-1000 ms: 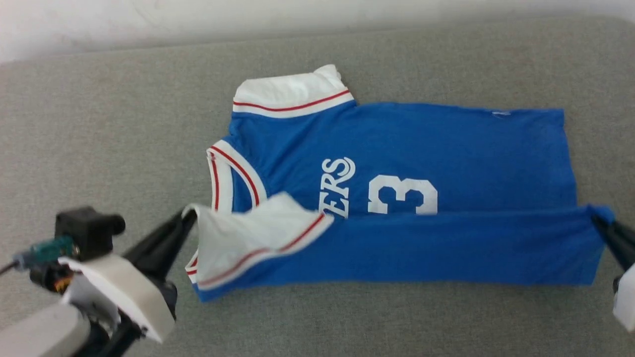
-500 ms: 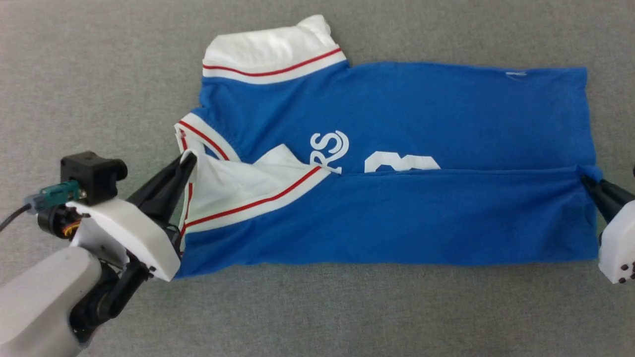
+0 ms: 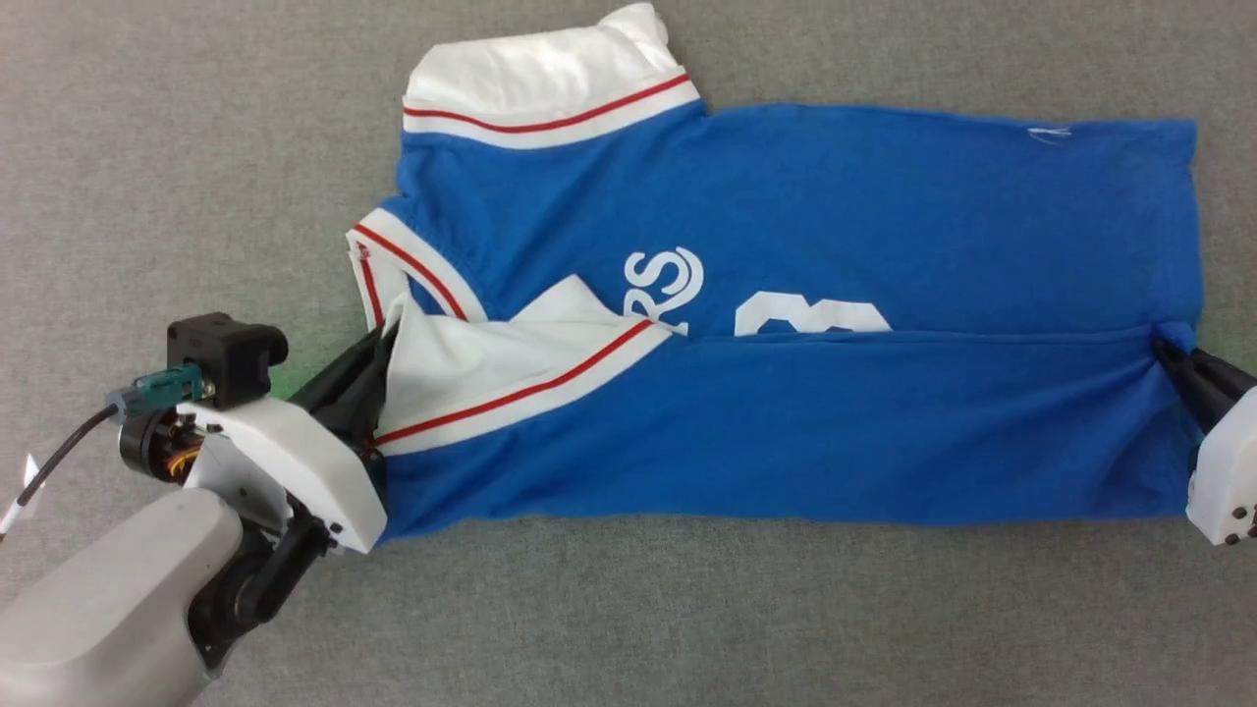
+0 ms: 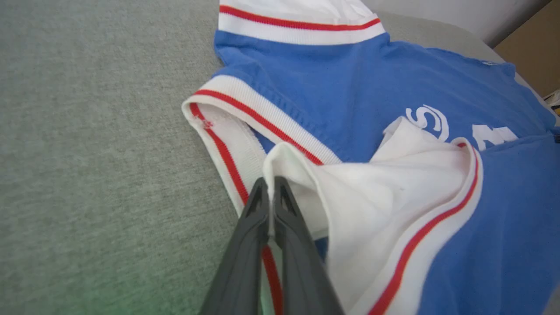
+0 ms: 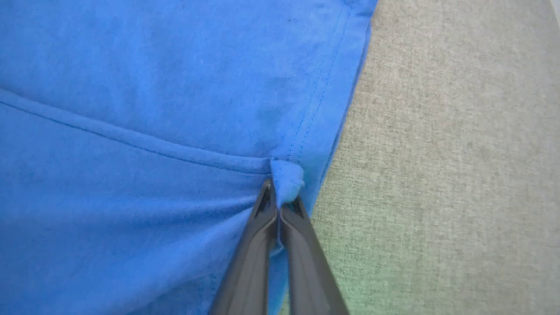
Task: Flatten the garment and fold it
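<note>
The garment (image 3: 884, 216) lies front up on the grey cloth-covered table (image 3: 147, 147). Its long axis runs from the collar (image 3: 403, 260) straight across to the hem (image 3: 1190, 226). The collar end points toward the robot's left and the hem end toward its right.

The long side nearer the robot is folded over onto the front. The folded edge (image 3: 933, 336) runs away from the collar, parallel to the long axis, and covers the lower part of the white letters (image 3: 665, 285) and of the white numeral (image 3: 810, 316) farther from the collar. The white, red-striped sleeve end (image 3: 491, 368) on that side lies turned over on top of the blue, just beside the collar. The other sleeve end (image 3: 540, 79) sticks out flat on the far side of the collar.

The left gripper (image 3: 378, 344) sits right at the collar. Its jaws are pressed together on a corner of the turned-over white sleeve end, and the wrist view shows the cloth rising between the two dark tips. The right gripper (image 3: 1164, 349) is at the end farthest from the collar, where the folded edge meets the hem. Its jaws are closed on a small bunch of blue cloth, and creases in the flap run from that pinch back toward the collar.
</note>
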{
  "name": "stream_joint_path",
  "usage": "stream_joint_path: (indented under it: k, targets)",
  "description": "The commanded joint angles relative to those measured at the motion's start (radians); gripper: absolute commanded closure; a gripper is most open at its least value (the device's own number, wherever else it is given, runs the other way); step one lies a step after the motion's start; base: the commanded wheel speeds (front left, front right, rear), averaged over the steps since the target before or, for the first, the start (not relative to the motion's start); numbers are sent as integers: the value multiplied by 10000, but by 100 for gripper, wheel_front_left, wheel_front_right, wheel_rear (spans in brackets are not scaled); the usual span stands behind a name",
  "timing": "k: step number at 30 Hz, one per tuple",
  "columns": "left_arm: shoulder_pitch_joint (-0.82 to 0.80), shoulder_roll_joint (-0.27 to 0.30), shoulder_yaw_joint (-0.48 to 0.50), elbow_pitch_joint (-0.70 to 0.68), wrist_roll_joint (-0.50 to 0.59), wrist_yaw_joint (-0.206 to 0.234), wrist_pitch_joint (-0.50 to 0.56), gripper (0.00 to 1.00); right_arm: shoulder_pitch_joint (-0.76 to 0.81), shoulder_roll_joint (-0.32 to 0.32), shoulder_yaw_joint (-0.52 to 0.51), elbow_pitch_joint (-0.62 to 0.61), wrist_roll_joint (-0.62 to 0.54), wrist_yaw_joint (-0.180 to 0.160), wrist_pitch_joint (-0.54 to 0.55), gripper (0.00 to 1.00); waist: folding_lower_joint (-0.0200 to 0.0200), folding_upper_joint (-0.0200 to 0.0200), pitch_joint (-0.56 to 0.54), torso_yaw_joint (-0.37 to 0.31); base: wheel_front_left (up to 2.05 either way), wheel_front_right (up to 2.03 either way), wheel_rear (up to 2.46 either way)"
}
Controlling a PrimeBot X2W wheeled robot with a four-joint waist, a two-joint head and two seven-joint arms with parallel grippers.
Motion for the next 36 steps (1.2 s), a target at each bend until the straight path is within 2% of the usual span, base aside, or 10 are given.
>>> stream_joint_path:
  k: [1,9,12,15,18,23,25,26,30,36]
  targets:
    - [69,-87,-3,187,-125,-27,-70,0,52,70,25,171,93,-23,117,0,1,0,-211,30,0,0,0]
    - [864,-175,494,78,-511,202,-798,0,551,294,-542,-471,125,-23,-258,0,1,0,-1338,82,0,0,0]
    - [1495,-132,942,-338,-508,522,-1012,0,1003,773,-1428,-866,-217,-23,-587,0,1,0,-1799,127,0,0,0]
    - [2252,-228,1899,-930,2,1143,-1084,0,1631,1412,-2371,-1525,-924,-23,-974,0,1,0,-2165,228,0,0,0]
    - [3397,-791,3441,-1768,1286,1774,-1091,0,2345,2398,-3382,-2358,-1866,-23,-1598,0,1,0,-2427,318,0,0,0]
    - [5790,-2262,5389,-2832,3332,2148,-1094,0,3557,4091,-3962,-3275,-3118,-23,-2307,0,1,0,-2769,398,0,0,0]
    - [6605,-2973,5978,-3060,3899,2113,-1094,0,3974,4659,-4009,-3444,-3386,-23,-2484,0,1,0,-2879,427,0,0,0]
    - [6605,-2973,5978,-3060,3899,2113,-1094,0,3974,4659,-4009,-3444,-3386,-23,-2484,0,1,0,-2879,427,0,0,0]
    - [7590,-3841,6468,-3005,4798,1669,-1095,0,4440,5119,-3994,-3501,-3685,-23,-2651,0,1,0,-3031,495,0,0,0]
    - [7176,-3544,5841,-2390,5694,1096,-600,0,4449,5211,-3965,-3535,-3909,-23,-2604,0,1,0,-3106,576,0,0,0]
